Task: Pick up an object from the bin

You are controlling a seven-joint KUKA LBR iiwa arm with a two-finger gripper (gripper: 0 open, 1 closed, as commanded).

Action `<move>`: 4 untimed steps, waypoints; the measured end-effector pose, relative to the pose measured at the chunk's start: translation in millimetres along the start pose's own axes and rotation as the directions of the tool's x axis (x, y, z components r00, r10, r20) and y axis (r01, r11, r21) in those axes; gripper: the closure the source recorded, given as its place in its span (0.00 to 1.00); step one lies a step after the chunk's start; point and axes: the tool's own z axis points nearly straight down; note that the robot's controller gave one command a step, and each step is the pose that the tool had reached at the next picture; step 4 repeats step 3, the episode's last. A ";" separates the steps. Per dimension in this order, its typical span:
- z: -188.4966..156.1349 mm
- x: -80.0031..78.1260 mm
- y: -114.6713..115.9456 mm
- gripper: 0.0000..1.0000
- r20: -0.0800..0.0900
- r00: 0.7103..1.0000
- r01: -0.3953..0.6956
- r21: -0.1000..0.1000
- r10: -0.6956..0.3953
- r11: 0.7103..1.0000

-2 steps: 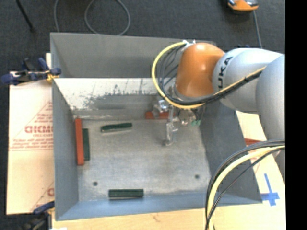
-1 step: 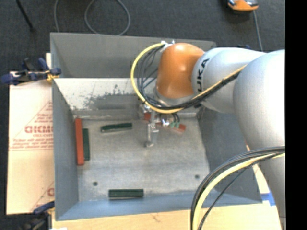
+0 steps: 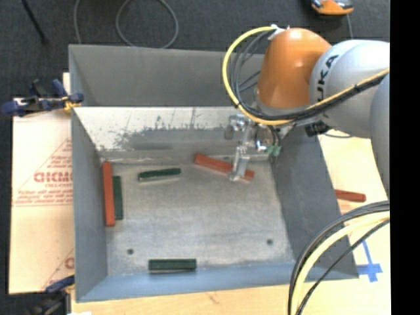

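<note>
Here, the end effector [image 3: 241, 166] hangs low over the right end of a red bar [image 3: 211, 163] near the back wall of the bin [image 3: 197, 228]; its opening cannot be told. The bar lies flat, long axis left to right, left end angled slightly backward. A green bar [image 3: 159, 174] lies near its left end

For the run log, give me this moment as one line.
claw over red bar, rear of bin | hold: cannot tell | green bar left of it
</note>
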 end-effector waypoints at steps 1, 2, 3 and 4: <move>77.9 3.3 -30.8 0.00 -0.016 1.000 0.022 0.002 -0.022 1.000; 73.2 0.9 -28.3 1.00 -0.008 1.000 0.022 -0.001 -0.022 1.000; -84.9 8.7 -12.0 1.00 0.000 0.815 0.580 -0.001 -0.580 0.815; -84.9 8.7 -12.0 1.00 0.000 0.815 0.580 -0.001 -0.580 0.815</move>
